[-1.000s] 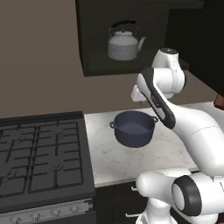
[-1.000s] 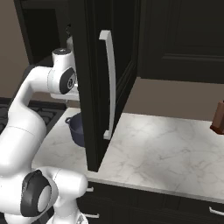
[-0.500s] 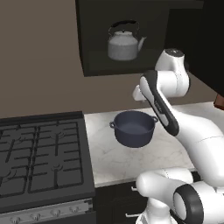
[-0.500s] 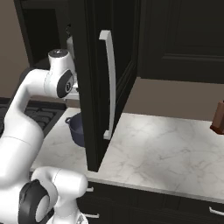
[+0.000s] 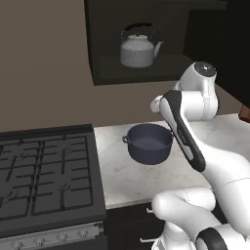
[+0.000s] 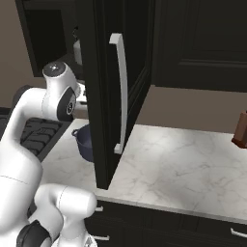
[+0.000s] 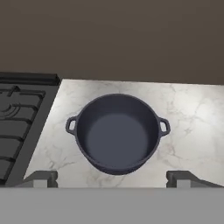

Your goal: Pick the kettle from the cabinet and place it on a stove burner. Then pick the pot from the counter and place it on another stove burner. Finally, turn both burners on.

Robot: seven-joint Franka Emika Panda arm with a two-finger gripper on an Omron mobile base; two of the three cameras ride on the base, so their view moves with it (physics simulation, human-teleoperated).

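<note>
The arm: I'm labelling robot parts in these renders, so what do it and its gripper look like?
The arm is glossy white with rounded, bulbous links, a long dark grey strip along one link and dark grey discs capping the joints. No cables or markings show. In the hand view the gripper has two small grey, blocky finger tips.

No readable text or labels.

A rendered home kitchen is showing here: a black gas range with grid grates is sitting beside a white marble-look surface, dark wall cabinets are hanging above, and a kettle and pot are standing about.
</note>
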